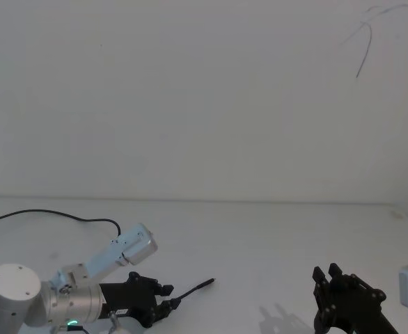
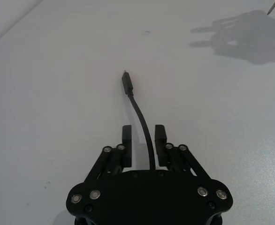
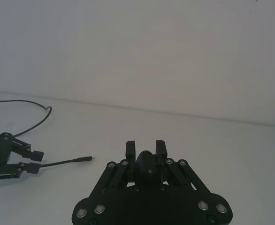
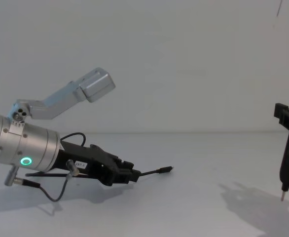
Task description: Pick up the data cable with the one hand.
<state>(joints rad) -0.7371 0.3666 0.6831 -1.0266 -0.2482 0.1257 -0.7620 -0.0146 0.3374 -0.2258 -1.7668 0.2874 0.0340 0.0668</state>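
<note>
The data cable (image 2: 140, 110) lies on the white table, its small plug with a silvery tip pointing away from my left gripper (image 2: 143, 133). That gripper rests low at the table's near left (image 1: 168, 299), open, and the thin black cord runs between its two fingers and back under the palm. In the chest view the cable (image 4: 157, 172) sticks out past the left gripper (image 4: 132, 174). My right gripper (image 3: 145, 146) hangs at the near right (image 1: 327, 273), shut on a black pen-shaped tool (image 4: 288, 163) whose pointed tip hovers just above the table.
A black cord (image 1: 51, 214) arches over the table at the far left. A looped black wire (image 4: 51, 195) with silver connectors hangs under the left arm. A white wall closes off the table's far edge. A bare stretch of table separates the two grippers.
</note>
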